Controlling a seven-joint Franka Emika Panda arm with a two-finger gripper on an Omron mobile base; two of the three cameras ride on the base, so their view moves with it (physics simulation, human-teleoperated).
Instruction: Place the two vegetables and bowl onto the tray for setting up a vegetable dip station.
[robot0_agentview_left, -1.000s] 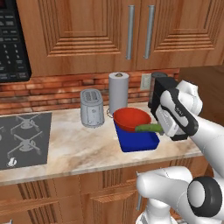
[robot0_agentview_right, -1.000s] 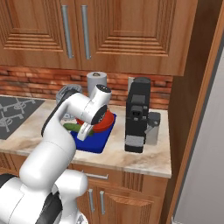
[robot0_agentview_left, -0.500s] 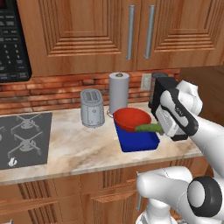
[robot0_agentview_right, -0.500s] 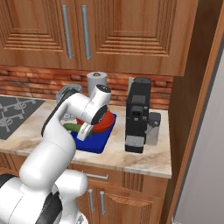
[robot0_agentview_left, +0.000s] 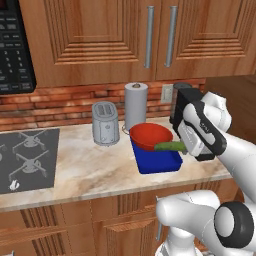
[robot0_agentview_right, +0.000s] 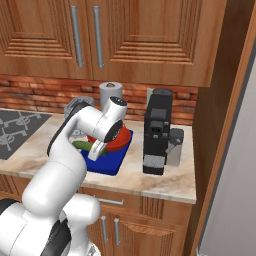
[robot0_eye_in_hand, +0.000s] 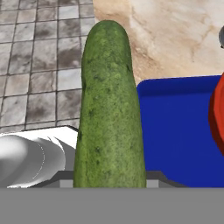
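A dark green cucumber (robot0_agentview_left: 170, 146) hangs level over the right side of the blue tray (robot0_agentview_left: 160, 163), with my gripper (robot0_agentview_left: 186, 145) shut on its right end. In the hand view the cucumber (robot0_eye_in_hand: 109, 109) runs up the middle and hides the fingertips, beside the tray (robot0_eye_in_hand: 175, 131) and the red bowl's rim (robot0_eye_in_hand: 217, 113). The glossy red bowl (robot0_agentview_left: 149, 135) rests tilted on the tray's back part. From the right base view the cucumber (robot0_agentview_right: 82, 145) pokes out left of the gripper (robot0_agentview_right: 93, 148), over the tray (robot0_agentview_right: 107, 163) and in front of the bowl (robot0_agentview_right: 118, 140).
A steel toaster (robot0_agentview_left: 105, 123) and a paper towel roll (robot0_agentview_left: 136, 106) stand behind and left of the tray. A black coffee machine (robot0_agentview_right: 157, 132) stands right of it. The grey stovetop (robot0_agentview_left: 27, 160) lies far left, under a microwave (robot0_agentview_left: 15, 50).
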